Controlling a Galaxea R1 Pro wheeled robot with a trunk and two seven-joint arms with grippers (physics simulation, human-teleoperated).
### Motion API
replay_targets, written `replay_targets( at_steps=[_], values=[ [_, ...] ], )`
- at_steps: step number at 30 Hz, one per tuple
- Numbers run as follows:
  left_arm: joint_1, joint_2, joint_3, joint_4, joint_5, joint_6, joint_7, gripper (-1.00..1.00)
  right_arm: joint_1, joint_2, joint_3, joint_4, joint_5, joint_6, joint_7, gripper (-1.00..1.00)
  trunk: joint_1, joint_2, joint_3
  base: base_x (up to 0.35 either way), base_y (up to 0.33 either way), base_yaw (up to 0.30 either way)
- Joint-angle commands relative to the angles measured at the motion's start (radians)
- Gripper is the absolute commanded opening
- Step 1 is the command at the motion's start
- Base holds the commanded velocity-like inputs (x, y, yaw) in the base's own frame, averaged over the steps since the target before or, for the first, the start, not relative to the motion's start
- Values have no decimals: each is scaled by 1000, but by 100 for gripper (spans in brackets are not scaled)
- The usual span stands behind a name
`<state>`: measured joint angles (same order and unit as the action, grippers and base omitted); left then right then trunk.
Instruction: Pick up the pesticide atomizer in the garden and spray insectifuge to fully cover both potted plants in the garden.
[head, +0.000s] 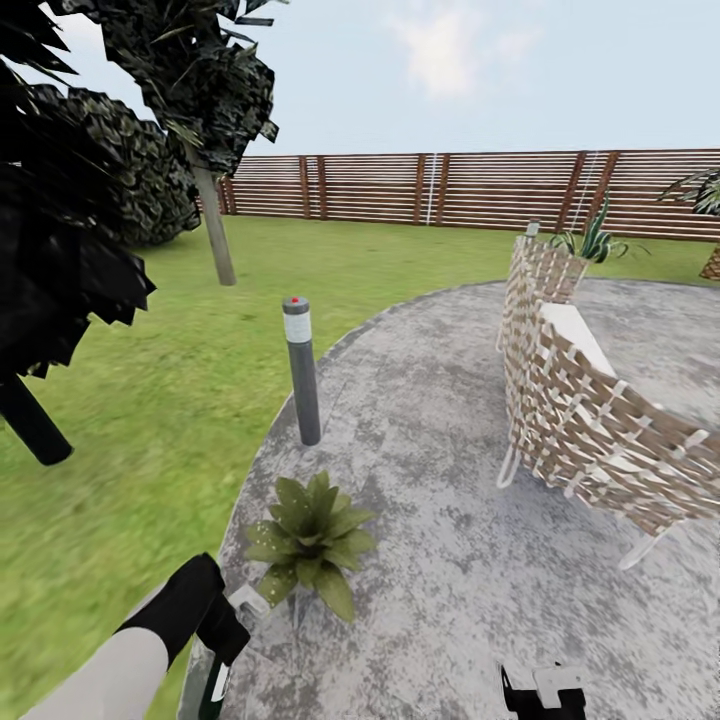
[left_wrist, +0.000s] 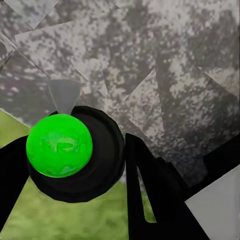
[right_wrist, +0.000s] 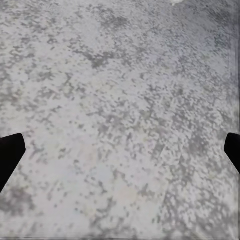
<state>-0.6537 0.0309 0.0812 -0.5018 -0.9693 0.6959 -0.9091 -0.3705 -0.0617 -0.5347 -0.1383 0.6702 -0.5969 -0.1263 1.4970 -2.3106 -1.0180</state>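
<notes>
You are standing at the patio's lawn-side edge with the pesticide atomizer (head: 215, 685) in your left gripper (head: 222, 640), just beside 1 potted plant (head: 310, 540).

Around you, the grey bollard lamp (head: 301, 370) is standing beyond that plant at the edge of the stone patio (head: 430, 400), the woven chair (head: 580, 410) is sitting well to the right of it, and the slatted fence (head: 450, 188) is closing the lawn (head: 130, 440) behind. Nothing is lying between the bottle and the leaves. The left wrist view is giving you what the head view is not: the atomizer (left_wrist: 75, 152) end-on, pinched between the dark fingers (left_wrist: 150, 190). The right wrist view is looking down on bare stone, with the right gripper's (right_wrist: 120, 152) fingertips (right_wrist: 10, 150) spread wide, holding nothing.
</notes>
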Motion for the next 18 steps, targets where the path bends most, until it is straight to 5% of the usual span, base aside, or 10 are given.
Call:
replay_targets(
  at_steps=[1,6,15,16,17,18],
  values=[
    [-1,-2,6,-15,-8,7,-8,-100,-1,0,-4,2,11,-3,-7,100,-1,0,-1,-189,-239,208],
    [-27,-8,1,-143,-8,43,-28,-100,-1,0,-4,2,12,-3,-6,100,-1,0,-1,-87,-108,189],
    [-119,-8,-9,-143,-62,82,-192,-100,-1,0,-4,2,12,-3,-4,100,-1,0,-1,-3,-3,8],
    [-164,7,-50,-143,-106,82,-346,-100,-1,0,-4,2,13,-3,-4,100,-1,0,-1,0,0,0],
    [-180,9,-58,-144,-132,82,-386,-100,-1,0,-4,2,13,-3,-4,100,-1,0,-1,0,0,0],
    [-235,8,-68,-152,-284,82,-552,-100,-1,-1,-4,2,14,-3,-4,100,-1,0,-1,0,0,0]
  ],
)
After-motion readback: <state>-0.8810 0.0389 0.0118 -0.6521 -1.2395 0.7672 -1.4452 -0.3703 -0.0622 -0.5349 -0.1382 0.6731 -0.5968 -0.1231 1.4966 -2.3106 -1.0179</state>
